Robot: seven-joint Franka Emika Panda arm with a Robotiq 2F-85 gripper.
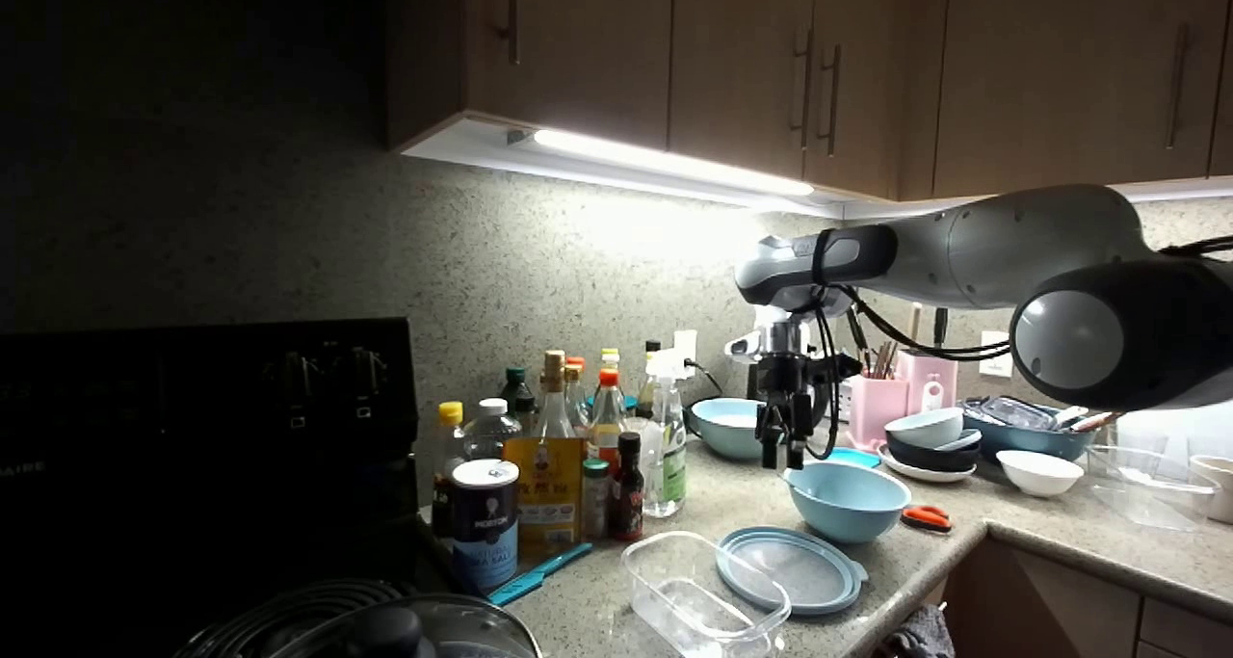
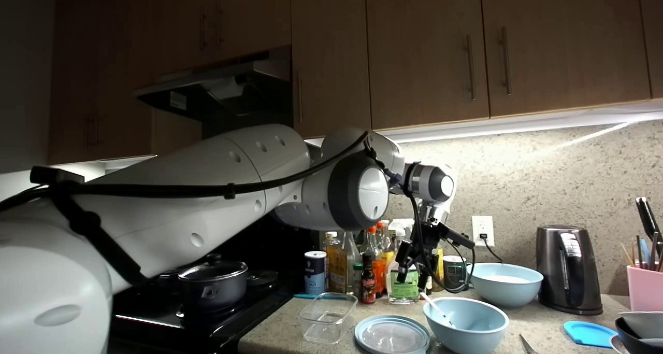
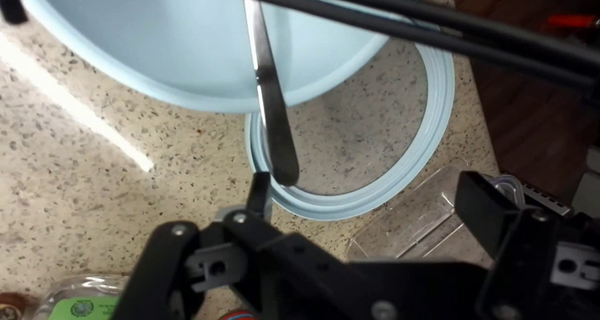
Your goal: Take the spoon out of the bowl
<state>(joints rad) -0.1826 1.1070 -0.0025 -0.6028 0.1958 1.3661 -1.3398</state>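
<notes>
The light-blue bowl (image 1: 852,515) stands on the counter; it also shows in an exterior view (image 2: 469,336) and at the top of the wrist view (image 3: 154,53). The spoon (image 2: 436,308) leans in it, handle over the rim. In the wrist view the spoon's shiny handle (image 3: 274,118) points toward my jaws; its far end is hidden behind black cables. My gripper (image 3: 368,193) is open with nothing between the fingers. The handle tip appears just beside the left finger. In both exterior views the gripper (image 1: 782,454) (image 2: 413,277) hangs above the bowl's handle side, pointing down.
A pale-blue round lid (image 1: 848,595) and a clear container (image 1: 694,605) lie beside the bowl. Bottles and a spray bottle (image 1: 667,446) stand along the wall. Another blue bowl (image 2: 507,286) and a kettle (image 2: 568,271) stand behind. Orange-handled scissors (image 1: 927,517) lie near the counter edge.
</notes>
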